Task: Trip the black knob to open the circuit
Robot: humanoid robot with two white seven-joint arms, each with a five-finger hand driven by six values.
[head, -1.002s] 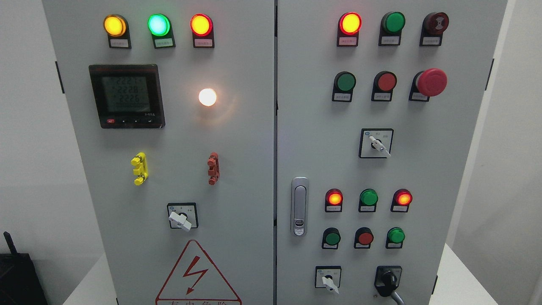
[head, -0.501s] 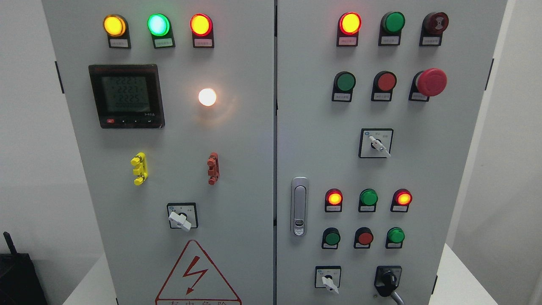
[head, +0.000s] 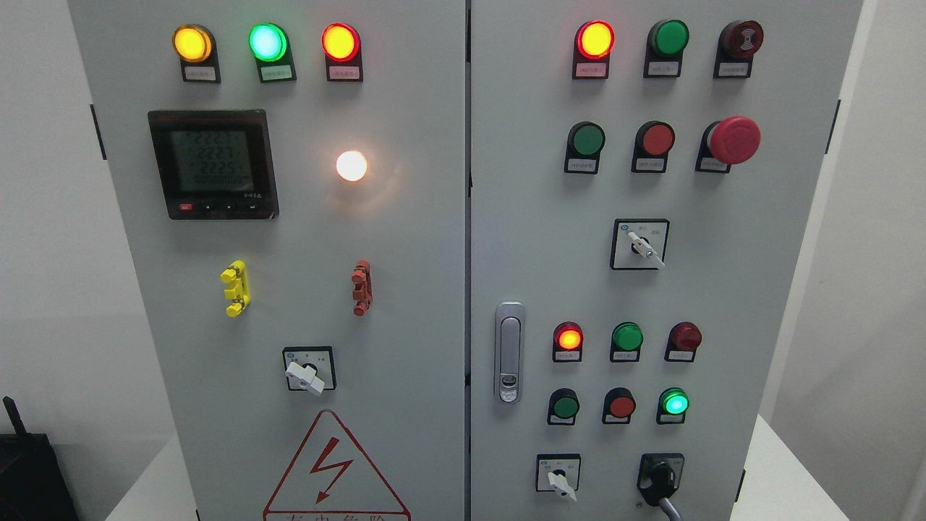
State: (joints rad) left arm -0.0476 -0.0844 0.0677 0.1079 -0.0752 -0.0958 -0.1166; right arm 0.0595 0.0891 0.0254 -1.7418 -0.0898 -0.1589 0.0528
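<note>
The black knob sits on a black square plate at the bottom right of the grey cabinet's right door, its handle pointing down-right. Above it, the red lamp in the lower row is dark and the green button below it glows. Another red lamp to the left stays lit. Neither of my hands shows in the head view.
White-handled selector switches sit on the panel. A red mushroom stop button, a door latch, a meter and lit top lamps are also on the cabinet. A black object stands at the lower left.
The lower right red lamp has gone dark and the green button beneath it has lit up. The view has shifted slightly to the left. The black knob's handle looks a little turned.
</note>
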